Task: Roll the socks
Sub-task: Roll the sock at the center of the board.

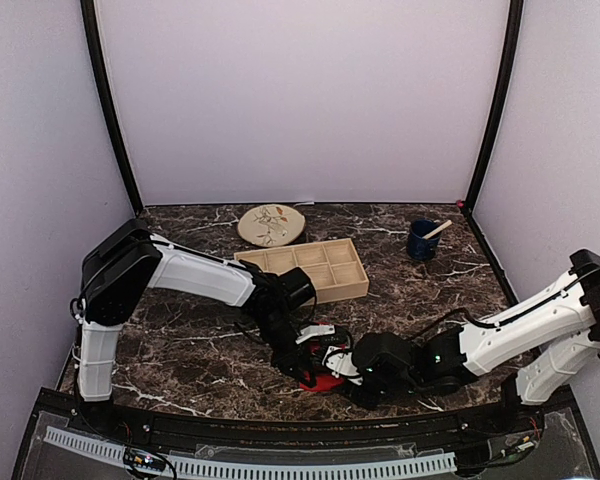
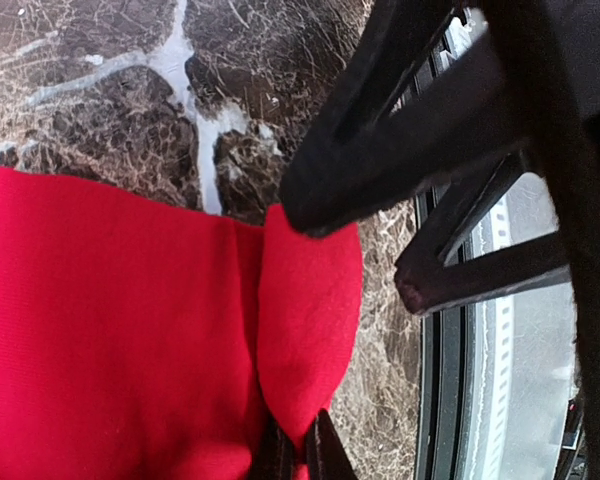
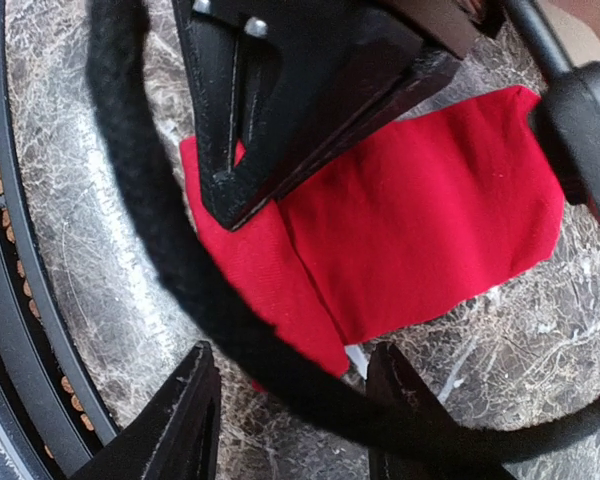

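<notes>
Right gripper, black, two-finger: jaws spread wide, one finger on either side of the near corner of the bright red fabric socks, grasping nothing. A thick black cable loops across in front of it.

Left gripper, black, two-finger: jaws drawn almost together, pinching a fold at the rounded end of the socks, with red cloth showing between the tips. Seen from the right wrist, its body stands over the socks, its tip down on the line where the layers overlap.

Socks: flat, in overlapping layers, a narrower strip showing under a broader folded piece. Where one ends and the other begins cannot be told. They lie on the dark marble worktop, on the near side of the pale wooden compartment tray, apart from it, under both grippers.

Round cream plate with leaf pattern: just beyond the tray's far edge, toward its left end.

Dark blue cup holding a wooden stick: right of the tray, well apart.
</notes>
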Motion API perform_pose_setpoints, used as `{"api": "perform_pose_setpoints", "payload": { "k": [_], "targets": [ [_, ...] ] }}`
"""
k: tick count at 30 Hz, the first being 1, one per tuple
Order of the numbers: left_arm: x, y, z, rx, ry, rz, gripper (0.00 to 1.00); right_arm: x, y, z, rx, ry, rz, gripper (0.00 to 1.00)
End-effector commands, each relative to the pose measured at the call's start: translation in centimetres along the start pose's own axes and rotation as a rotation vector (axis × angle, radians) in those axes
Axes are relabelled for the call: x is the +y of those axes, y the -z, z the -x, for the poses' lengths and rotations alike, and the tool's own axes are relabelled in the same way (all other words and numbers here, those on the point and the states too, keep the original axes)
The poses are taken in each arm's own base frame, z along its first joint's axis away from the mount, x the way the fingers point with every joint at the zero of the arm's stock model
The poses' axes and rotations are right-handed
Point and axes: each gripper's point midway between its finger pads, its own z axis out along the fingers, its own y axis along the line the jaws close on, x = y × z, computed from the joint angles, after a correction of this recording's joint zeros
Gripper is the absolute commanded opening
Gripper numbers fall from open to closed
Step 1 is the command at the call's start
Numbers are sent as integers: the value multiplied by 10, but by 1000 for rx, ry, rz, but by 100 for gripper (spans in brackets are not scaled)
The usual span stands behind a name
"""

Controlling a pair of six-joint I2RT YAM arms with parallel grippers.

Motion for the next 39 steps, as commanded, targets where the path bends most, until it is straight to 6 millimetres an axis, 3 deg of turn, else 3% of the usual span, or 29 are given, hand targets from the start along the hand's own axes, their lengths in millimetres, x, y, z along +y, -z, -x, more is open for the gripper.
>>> {"api": "perform_pose_setpoints", "payload": {
  "k": [1,9,14,24,31,39],
  "targets": [
    [1,0,-5,24,24,-20,0,9,-4,17,-35,37,27,46],
    [1,0,-5,24,32,-35,0,12,-9,15,-16,73,31,45],
    [1,0,-6,26,37,-41,0,12,-12,15,-13,85,32,36],
    [1,1,-5,20,42,-54,0,15,-18,8,5,95,42,30],
    [3,1,-6,19,48,-53,0,18,-21,1,28,93,58,14],
    [12,4,-6,17,83,-15,3,22,-27,-9,66,89,79,3]
  ]
}}
